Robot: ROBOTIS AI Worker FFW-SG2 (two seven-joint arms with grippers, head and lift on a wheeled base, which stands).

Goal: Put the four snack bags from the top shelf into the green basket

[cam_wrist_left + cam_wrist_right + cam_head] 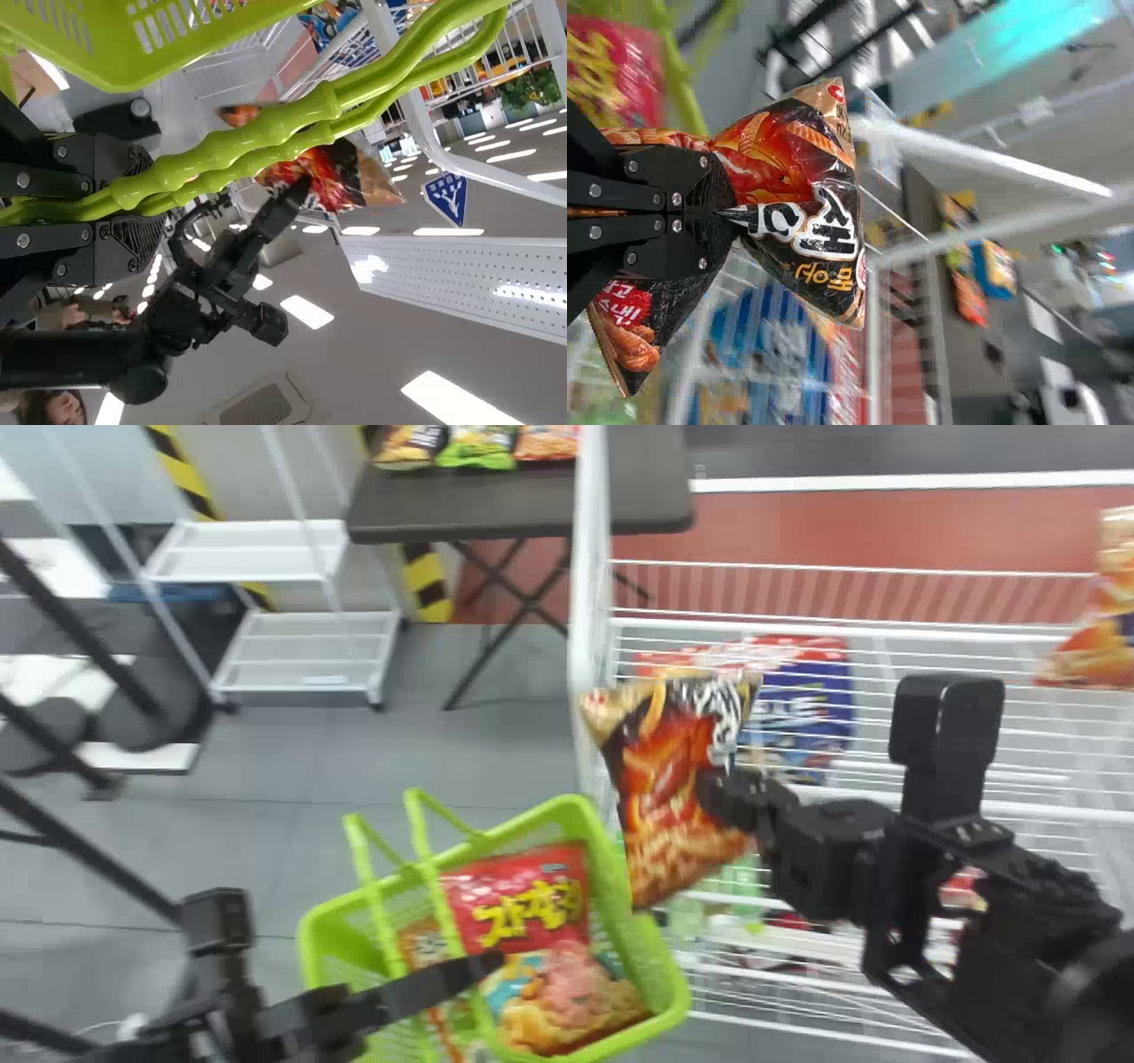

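Bag (664, 806) (pinched) near basket rim (660, 964)

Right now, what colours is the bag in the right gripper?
Bag: black and red, tan edge, white lettering; best in right wrist view.

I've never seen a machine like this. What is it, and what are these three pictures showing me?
It is a two-armed robot. One picture looks down from its head; the others come from its wrists. The left pincer grips the handles of a green basket with several snack bags inside, including a red bag. The right pincer holds a dark snack bag near the basket. On the white wire rack is an orange bag. Behind, more bags lie on a dark table.
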